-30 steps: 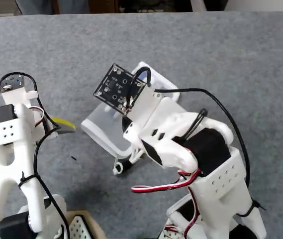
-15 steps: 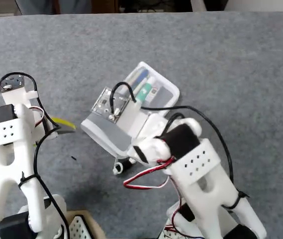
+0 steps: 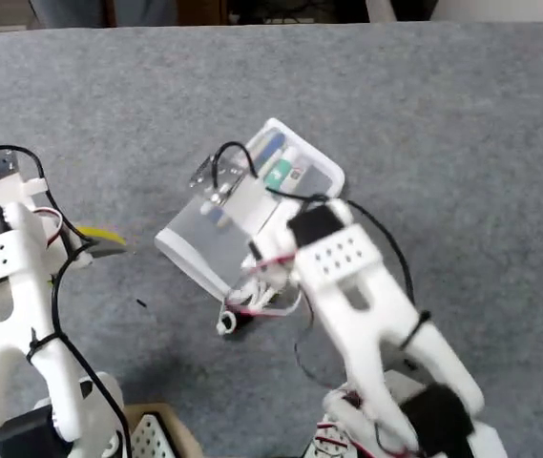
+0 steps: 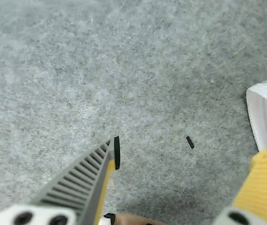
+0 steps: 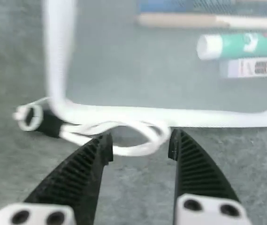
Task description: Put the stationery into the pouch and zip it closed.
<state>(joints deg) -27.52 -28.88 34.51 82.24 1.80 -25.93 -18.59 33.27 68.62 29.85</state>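
Observation:
A translucent pouch (image 3: 190, 234) with white edging lies mid-table on the grey carpet. Through it show a blue pen (image 5: 208, 5), a wooden pencil (image 5: 203, 20), a green-and-white tube (image 5: 239, 44) and a small labelled eraser (image 5: 253, 68). Its zipper pull, a black tab (image 5: 51, 125) with a metal ring (image 3: 224, 325), trails a looped white cord (image 5: 138, 136) along the near edge. My right gripper (image 5: 140, 143) hangs open just over that cord loop, with the right arm (image 3: 347, 277) stretched across the pouch. My left gripper (image 4: 185, 159) stands open above bare carpet, left of the pouch corner (image 4: 264, 108).
A tiny black speck (image 4: 190, 142) lies on the carpet between the left gripper and the pouch. The arm bases and a brown box corner (image 3: 161, 429) crowd the near edge. Carpet stretches free beyond the pouch and to its right.
The right arm has swung forward and down over the pouch, uncovering the stationery and bringing its gripper to the zipper cord. The left arm has shifted slightly left.

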